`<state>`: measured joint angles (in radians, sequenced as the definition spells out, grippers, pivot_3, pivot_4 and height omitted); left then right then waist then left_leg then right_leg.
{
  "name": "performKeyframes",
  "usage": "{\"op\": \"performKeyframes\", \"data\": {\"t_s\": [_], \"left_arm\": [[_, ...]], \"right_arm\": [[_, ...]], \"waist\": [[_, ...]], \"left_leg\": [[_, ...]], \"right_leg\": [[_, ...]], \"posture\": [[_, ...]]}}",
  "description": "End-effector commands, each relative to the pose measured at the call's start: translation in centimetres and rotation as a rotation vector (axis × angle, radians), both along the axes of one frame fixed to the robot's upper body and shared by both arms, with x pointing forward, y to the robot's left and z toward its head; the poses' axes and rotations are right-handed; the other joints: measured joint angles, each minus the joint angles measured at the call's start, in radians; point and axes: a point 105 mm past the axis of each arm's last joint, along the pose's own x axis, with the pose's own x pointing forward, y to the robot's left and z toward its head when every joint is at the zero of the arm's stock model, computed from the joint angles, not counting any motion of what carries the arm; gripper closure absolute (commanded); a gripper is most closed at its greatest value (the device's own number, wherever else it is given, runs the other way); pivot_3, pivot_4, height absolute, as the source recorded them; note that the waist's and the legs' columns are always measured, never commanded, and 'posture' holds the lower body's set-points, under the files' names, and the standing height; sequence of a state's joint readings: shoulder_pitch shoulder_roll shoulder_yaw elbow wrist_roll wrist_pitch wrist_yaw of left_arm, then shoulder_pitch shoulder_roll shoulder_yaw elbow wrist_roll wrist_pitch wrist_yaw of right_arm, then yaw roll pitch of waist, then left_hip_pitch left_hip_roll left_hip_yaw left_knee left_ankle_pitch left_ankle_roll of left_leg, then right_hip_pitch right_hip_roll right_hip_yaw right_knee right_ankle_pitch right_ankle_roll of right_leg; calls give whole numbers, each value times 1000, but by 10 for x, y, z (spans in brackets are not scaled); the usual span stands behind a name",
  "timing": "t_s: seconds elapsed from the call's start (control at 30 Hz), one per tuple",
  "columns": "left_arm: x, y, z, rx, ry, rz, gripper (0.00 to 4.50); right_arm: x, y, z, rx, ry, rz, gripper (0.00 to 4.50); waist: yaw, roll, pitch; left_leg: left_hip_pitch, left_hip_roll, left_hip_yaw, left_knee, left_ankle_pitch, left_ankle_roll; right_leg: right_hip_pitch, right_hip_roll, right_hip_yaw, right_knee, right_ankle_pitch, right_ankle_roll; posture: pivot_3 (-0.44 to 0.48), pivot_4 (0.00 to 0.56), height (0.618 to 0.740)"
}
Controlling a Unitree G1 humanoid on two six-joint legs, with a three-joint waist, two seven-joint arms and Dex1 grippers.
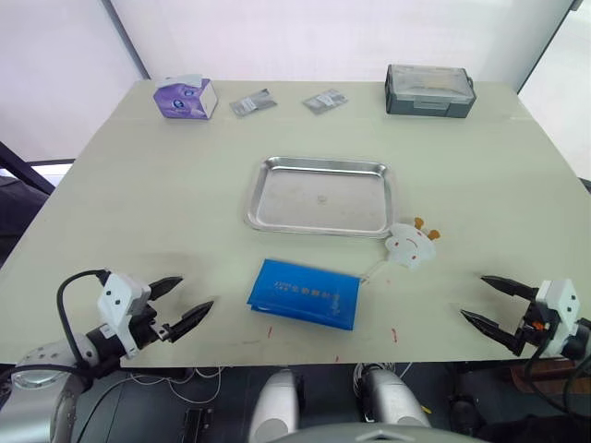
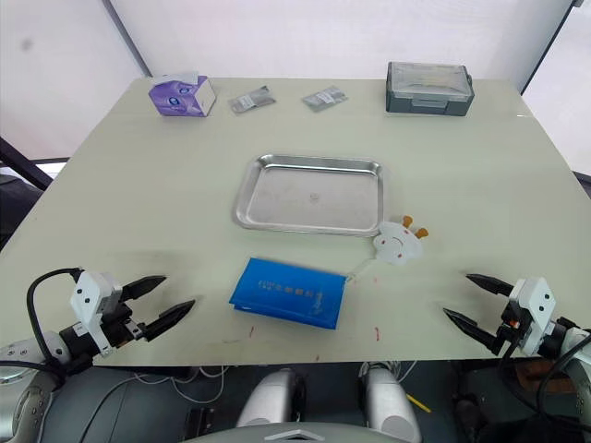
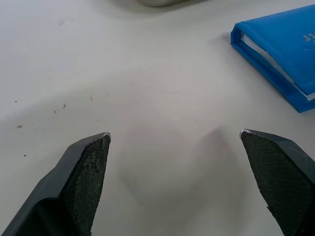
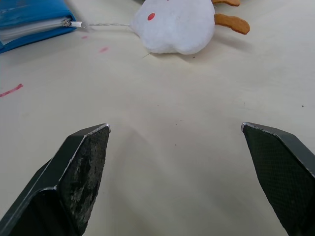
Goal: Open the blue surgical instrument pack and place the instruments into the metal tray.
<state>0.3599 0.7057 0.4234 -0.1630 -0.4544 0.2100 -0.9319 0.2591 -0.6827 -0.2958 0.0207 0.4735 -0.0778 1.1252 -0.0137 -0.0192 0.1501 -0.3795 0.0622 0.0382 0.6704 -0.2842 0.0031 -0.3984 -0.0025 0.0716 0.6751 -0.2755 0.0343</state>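
Pale and faintly scuffed, the bench point(image 1: 166, 203) carries everything, with both hands at its near edge. The left hand point(image 1: 181, 303) has its two black fingers spread wide, holds nothing and touches nothing; the blue surgical instrument pack point(image 1: 305, 293) lies flat and zipped shut just beside it, toward the other hand. The right hand point(image 1: 494, 303) is likewise spread wide and empty, its fingertips point(image 4: 88, 147) hovering over bare bench. Ahead of it and inward sits a small white plush charm point(image 1: 409, 245) with orange bits, tied by a thin cord to the pack's zipper pull point(image 4: 74, 23). The metal tray point(image 1: 268, 175) lies empty beyond the pack, well apart from both hands.
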Motion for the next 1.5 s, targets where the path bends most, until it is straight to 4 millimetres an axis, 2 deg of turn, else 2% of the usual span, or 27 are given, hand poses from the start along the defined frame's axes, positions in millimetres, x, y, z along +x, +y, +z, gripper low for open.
{"op": "performKeyframes", "data": {"t_s": [0.03, 0.47, 0.83, 0.87, 0.9, 0.93, 0.97, 1.07, 1.1, 1.17, 1.5], "left_arm": [[4, 3, 11, 8, -38, -5, 22], [7, 3, 8, 11, -18, -32, 22], [18, -12, 14, 3, -20, -191, 22], [19, -15, 13, -2, -17, -212, 559], [20, -17, 13, -2, -13, -231, 742], [21, -18, 13, -1, -10, -247, 1223], [22, -20, 12, 2, -6, -266, 1477], [28, -27, 9, 19, -1, -322, 2863], [30, -30, 8, 23, 0, -344, 3518], [36, -38, 7, 25, -2, -388, 4449], [49, -56, -2, 39, 22, -530, 4482]], "right_arm": [[4, -2, 12, 3, -56, -3, 0], [6, 3, 15, 0, -46, 26, 0], [1, 48, 25, 26, -19, 186, 0], [1, 54, 25, 29, -18, 206, 551], [1, 59, 26, 35, -17, 222, 764], [2, 64, 27, 41, -13, 240, 1311], [2, 70, 27, 38, -11, 265, 1560], [6, 86, 26, 31, -8, 318, 3040], [8, 92, 25, 34, -6, 338, 3690], [9, 106, 22, 20, -1, 388, 4500], [23, 144, 14, -14, -7, 501, 4500]], "waist": [[0, 0, 0], [0, 0, 0], [0, 0, 0], [0, 0, 0], [0, 0, 0], [0, 0, 0], [0, 0, 0], [0, 0, 0], [0, 0, 0], [1, 0, 0], [1, 0, 0]], "left_leg": [[0, 0, 0, 0, 0, 0], [0, 0, 0, 0, 0, 0], [0, 0, 0, 0, 0, 0], [0, 0, 0, 0, 0, 0], [0, 0, 0, 0, 0, 0], [0, 0, 0, 0, 0, 0], [0, 0, 0, 0, 0, 0], [0, 0, 0, 0, 0, 0], [0, 0, 0, 0, 0, 0], [0, 0, 0, 0, 0, 0], [-4, 0, 0, 1, 0, 0]], "right_leg": [[0, 0, 0, 0, 0, 0], [0, 0, 0, 0, 0, 0], [0, 0, 0, 0, 0, 0], [0, 0, 0, 0, 0, 0], [0, 0, 0, 0, 0, 0], [0, 0, 0, 1, 0, 0], [0, 0, 0, 1, 0, 0], [0, 0, 0, 1, 0, 0], [0, 0, 0, 1, 0, 0], [-1, 0, 0, 1, 0, 0], [-5, 1, 0, 3, 0, 0]], "posture": [[0, 150, 731], [0, 150, 731], [0, 150, 731], [0, 150, 731], [0, 150, 731], [0, 150, 731], [0, 150, 731], [0, 150, 731], [0, 150, 731], [0, 150, 731], [0, 150, 731]]}}
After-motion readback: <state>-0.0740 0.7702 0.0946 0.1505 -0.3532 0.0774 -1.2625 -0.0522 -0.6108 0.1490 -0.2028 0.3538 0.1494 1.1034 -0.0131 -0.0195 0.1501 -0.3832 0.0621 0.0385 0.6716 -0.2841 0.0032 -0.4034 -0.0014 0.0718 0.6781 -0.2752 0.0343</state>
